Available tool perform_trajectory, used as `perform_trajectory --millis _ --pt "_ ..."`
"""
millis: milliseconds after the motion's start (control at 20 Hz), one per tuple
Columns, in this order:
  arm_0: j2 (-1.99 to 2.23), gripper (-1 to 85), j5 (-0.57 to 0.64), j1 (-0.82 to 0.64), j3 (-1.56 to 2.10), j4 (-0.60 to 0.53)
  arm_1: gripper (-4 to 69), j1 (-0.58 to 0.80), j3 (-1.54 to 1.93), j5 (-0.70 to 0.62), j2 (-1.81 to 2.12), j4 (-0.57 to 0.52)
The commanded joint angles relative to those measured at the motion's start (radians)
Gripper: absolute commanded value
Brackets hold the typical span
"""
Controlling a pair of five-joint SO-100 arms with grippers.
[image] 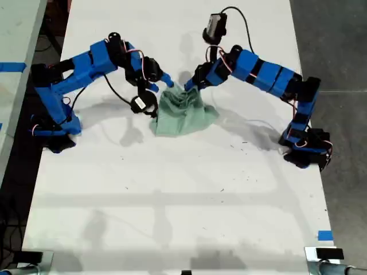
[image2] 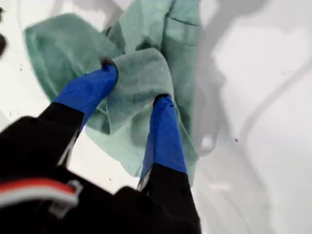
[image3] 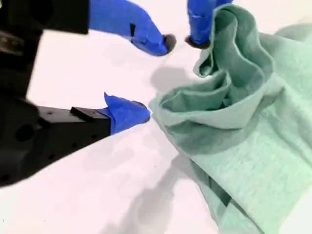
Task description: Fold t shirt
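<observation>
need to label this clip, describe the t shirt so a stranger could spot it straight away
On the white table, look between the two blue arms. The t shirt is the bunched, pale mint green cloth there, the only soft, green thing present.

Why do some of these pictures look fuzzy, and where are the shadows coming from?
Exterior view: sharp, bright overhead light, soft grey arm shadows on the white table. First wrist view: my first gripper and its dark body are blurred, being so near the lens; the t shirt is somewhat soft; the table is nearly washed out. Second wrist view: my second gripper is soft-edged, with soft shadows under the cloth.
</observation>
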Motion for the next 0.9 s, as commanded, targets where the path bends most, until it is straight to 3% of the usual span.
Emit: perform_trajectory --millis 0,100,150,200,350,450,650,750,850 --pt "0.109 23.5 0.044 -0.097 -0.12 0.043 18.4 0.106 -0.147 -0.054 0.19 0.077" --pt "0.201 20.6 0.043 -0.137 -0.12 0.055 17.4 0.161 -0.147 -0.058 0.295 0.143" --pt "0.255 3.7 0.04 -0.147 -0.123 0.063 6.9 0.187 -0.143 -0.052 0.345 0.176" --pt "0.31 -0.1 0.044 -0.147 -0.126 0.075 1.5 0.202 -0.13 -0.054 0.396 0.201" --pt "0.557 -0.2 0.031 -0.041 -0.064 0.107 1.6 0.152 -0.054 -0.078 0.549 0.314" --pt "0.767 -0.2 -0.006 0.138 0.052 0.107 1.6 0.032 0.127 -0.044 0.749 0.342" --pt "1.055 -0.2 -0.302 0.588 0.523 0.057 1.6 -0.382 0.469 0.183 1.037 0.325" --pt "1.261 -0.2 -0.417 0.723 0.836 -0.069 1.6 -0.554 0.736 0.307 1.198 0.216" --pt "1.614 -0.2 -0.483 0.765 1.137 -0.144 1.6 -0.657 0.973 0.414 1.405 0.143"
